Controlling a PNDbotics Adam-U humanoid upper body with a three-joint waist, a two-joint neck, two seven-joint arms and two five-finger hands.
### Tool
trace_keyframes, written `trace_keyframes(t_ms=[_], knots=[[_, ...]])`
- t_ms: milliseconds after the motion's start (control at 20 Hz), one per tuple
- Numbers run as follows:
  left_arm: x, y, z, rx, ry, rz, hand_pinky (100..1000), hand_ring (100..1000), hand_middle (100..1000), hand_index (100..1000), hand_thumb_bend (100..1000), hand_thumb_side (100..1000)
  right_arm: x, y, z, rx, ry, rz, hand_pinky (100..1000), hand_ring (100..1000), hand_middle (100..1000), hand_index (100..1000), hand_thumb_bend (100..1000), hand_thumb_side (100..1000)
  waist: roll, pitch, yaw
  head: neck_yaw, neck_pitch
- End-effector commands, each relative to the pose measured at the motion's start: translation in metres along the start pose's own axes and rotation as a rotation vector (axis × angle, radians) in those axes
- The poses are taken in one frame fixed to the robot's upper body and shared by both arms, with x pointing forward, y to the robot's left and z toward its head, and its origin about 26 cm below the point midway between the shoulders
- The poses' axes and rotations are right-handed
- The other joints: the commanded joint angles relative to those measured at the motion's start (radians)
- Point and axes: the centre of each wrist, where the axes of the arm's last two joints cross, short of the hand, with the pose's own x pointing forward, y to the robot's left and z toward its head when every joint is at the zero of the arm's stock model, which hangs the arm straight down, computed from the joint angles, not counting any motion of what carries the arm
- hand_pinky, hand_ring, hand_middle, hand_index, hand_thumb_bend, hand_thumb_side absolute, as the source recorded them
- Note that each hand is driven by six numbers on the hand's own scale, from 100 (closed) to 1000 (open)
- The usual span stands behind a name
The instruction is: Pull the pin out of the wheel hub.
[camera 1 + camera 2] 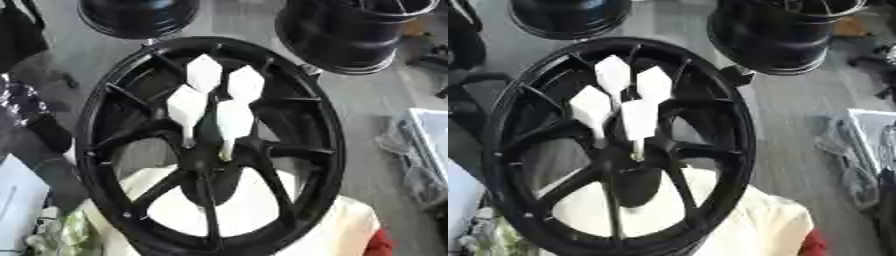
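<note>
Left eye view: one black wheel hub (210, 145) fills the middle, four white pins (204, 73) stuck around its centre, two more black rims (346, 35) behind on the floor. Right eye view: same count, cream cloth (754, 220) under the hub; neither robot hand shows, so their state can't be told.

Neither robot hand nor arm visible in left or right eye view

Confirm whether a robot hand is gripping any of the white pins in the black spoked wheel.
No: the four white pins stand untouched in the hub of the black spoked wheel, and neither robot hand shows in either view.
</note>
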Motion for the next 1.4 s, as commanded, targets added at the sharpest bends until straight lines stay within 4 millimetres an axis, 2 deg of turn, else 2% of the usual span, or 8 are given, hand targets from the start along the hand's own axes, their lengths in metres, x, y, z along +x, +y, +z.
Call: trace_keyframes(t_ms=[50, 450, 700, 900, 1200, 1300, 1400], knots=[[0.010, 0.003, -0.003, -0.017, -0.017, -0.035, 763, 1000, 1000, 813, 100, 804, 0.014, -0.008, -0.010, -0.004, -0.051, 0.022, 653, 585, 557, 757, 100, 596, 0.004, -0.021, -0.002, -0.016, -0.011], [0.012, 0.004, -0.003, -0.023, -0.023, -0.040, 762, 1000, 1000, 817, 100, 801, 0.015, -0.007, -0.011, -0.007, -0.055, 0.017, 653, 588, 561, 759, 100, 596, 0.003, -0.015, -0.005, 0.002, -0.016], [0.018, 0.006, -0.001, -0.023, -0.036, -0.054, 762, 1000, 1000, 816, 100, 794, 0.029, -0.006, -0.020, -0.014, -0.094, 0.010, 656, 597, 568, 763, 100, 590, 0.002, -0.006, -0.006, 0.020, -0.016], [0.018, 0.007, 0.003, -0.021, -0.027, -0.067, 762, 1000, 1000, 816, 100, 797, 0.044, -0.012, -0.034, 0.016, -0.150, 0.051, 665, 606, 577, 769, 100, 567, -0.002, -0.008, -0.013, 0.030, -0.010], [0.017, 0.008, 0.007, -0.026, -0.012, -0.073, 763, 1000, 1000, 816, 100, 794, 0.067, -0.032, -0.067, 0.135, -0.251, 0.195, 694, 626, 600, 783, 100, 527, -0.013, -0.020, -0.019, 0.033, 0.000], [0.017, 0.008, 0.008, -0.030, -0.009, -0.075, 763, 1000, 1000, 816, 100, 793, 0.078, -0.037, -0.078, 0.182, -0.290, 0.255, 702, 634, 609, 787, 100, 471, -0.016, -0.023, -0.020, 0.032, 0.003], [0.017, 0.008, 0.008, -0.033, -0.007, -0.077, 763, 1000, 1000, 816, 100, 793, 0.090, -0.042, -0.089, 0.233, -0.327, 0.326, 723, 651, 626, 795, 100, 316, -0.018, -0.024, -0.019, 0.029, 0.006]])
